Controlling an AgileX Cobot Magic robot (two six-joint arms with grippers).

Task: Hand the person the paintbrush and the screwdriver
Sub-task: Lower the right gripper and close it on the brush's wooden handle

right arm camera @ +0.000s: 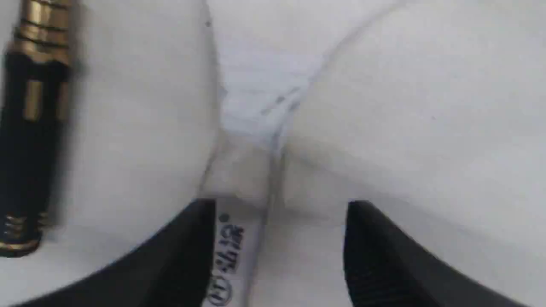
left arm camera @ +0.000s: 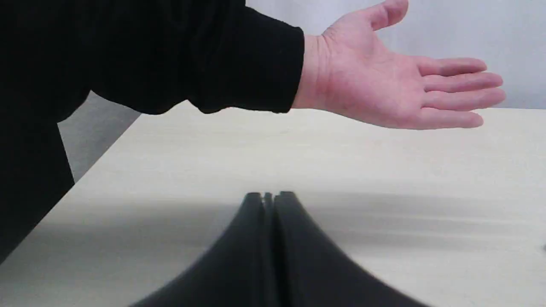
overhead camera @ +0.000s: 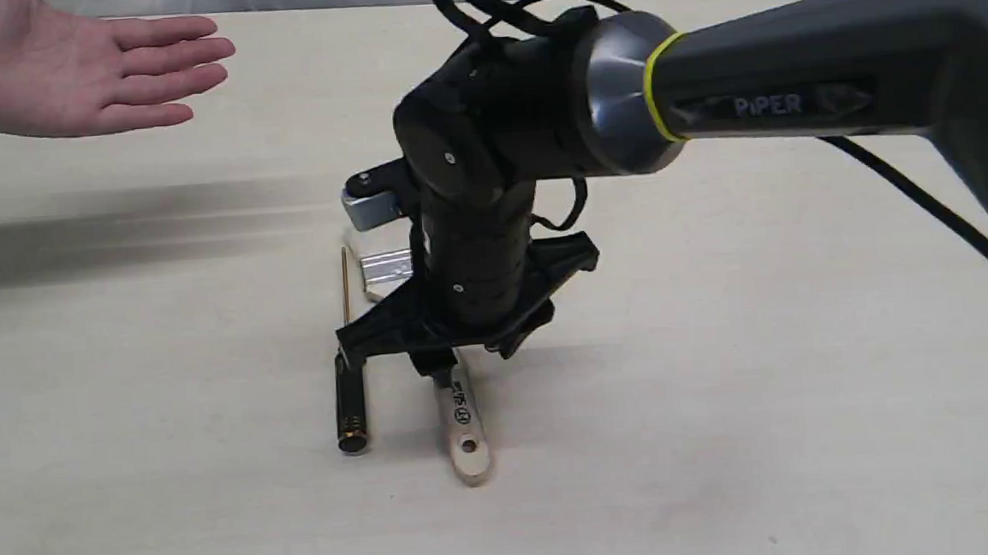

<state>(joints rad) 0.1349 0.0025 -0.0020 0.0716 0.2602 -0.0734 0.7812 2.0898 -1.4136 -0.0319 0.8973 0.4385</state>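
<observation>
The paintbrush [overhead camera: 466,434] lies flat on the table, wooden handle toward the front, silver ferrule [overhead camera: 386,267] behind the arm, bristles mostly hidden. My right gripper [overhead camera: 444,371] points down over its handle; in the right wrist view the gripper [right arm camera: 281,204] is open, its fingers straddling the printed handle [right arm camera: 249,238]. The screwdriver [overhead camera: 351,406] lies just left of the brush, black handle [right arm camera: 30,140] beside one finger. The person's hand [overhead camera: 78,71] is held palm up at the far left. My left gripper [left arm camera: 268,197] is shut and empty, below and short of that hand [left arm camera: 396,85].
The pale table [overhead camera: 725,401] carries only the two tools. The right arm [overhead camera: 791,79] and its black cable [overhead camera: 927,208] stretch in from the right edge. The person's black sleeve [left arm camera: 149,55] fills one side of the left wrist view.
</observation>
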